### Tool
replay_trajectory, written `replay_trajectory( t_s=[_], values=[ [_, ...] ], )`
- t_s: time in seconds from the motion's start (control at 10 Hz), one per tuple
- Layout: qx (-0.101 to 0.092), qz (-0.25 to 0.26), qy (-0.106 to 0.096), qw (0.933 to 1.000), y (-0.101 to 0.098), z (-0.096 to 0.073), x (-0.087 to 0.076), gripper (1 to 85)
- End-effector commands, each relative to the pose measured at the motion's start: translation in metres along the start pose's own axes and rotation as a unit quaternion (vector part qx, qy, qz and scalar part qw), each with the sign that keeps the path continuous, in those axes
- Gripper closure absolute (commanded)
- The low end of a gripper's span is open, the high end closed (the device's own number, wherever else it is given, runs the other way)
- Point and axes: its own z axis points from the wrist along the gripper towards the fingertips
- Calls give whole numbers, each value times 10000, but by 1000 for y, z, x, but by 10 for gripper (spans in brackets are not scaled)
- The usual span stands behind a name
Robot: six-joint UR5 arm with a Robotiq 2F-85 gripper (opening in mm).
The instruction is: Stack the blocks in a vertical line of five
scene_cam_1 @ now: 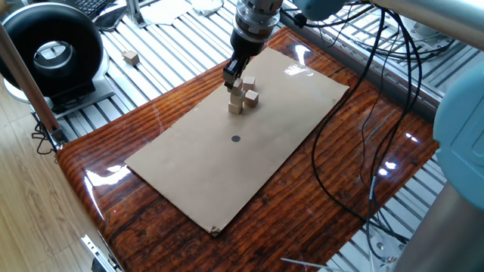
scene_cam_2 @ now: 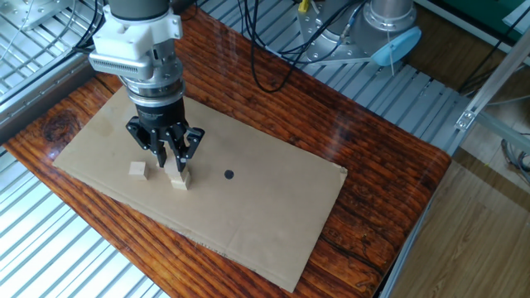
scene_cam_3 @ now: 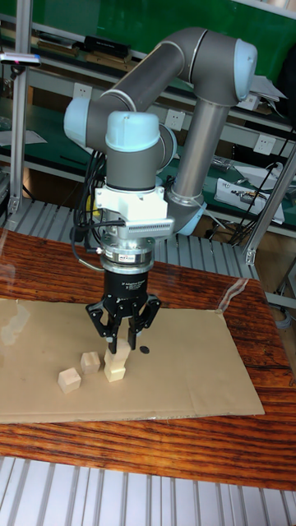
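Three pale wooden blocks are stacked on the cardboard sheet (scene_cam_2: pixel 265 215). The lowest block (scene_cam_3: pixel 115 372) rests on the sheet, and the other two sit above it slightly askew. My gripper (scene_cam_3: pixel 121 341) points straight down over the stack with its fingers closed against the sides of the top block. The same stack (scene_cam_1: pixel 237 102) shows below the gripper (scene_cam_1: pixel 233 80) in one fixed view. Two loose blocks (scene_cam_3: pixel 90 362) (scene_cam_3: pixel 69 380) lie just left of the stack. In the other fixed view, one loose block (scene_cam_2: pixel 138 170) is visible beside the gripper (scene_cam_2: pixel 171 159).
A small dark round spot (scene_cam_2: pixel 229 175) marks the cardboard to the right of the stack. The cardboard lies on a glossy red-brown table (scene_cam_2: pixel 381 190). Another small wooden block (scene_cam_1: pixel 131 57) lies off the table on the metal slats. Cables (scene_cam_1: pixel 363 91) run across the table's far side.
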Motion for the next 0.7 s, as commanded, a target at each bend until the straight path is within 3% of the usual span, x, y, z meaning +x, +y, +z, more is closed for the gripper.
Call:
replay_trajectory(
  t_s=[0.0,0.2,0.6],
  values=[
    [-36,2,-60,10000,0,1,-2,683],
    [-43,-27,-63,10000,0,1,-2,633],
    [-127,-107,-144,9998,3,0,-5,430]
  ],
)
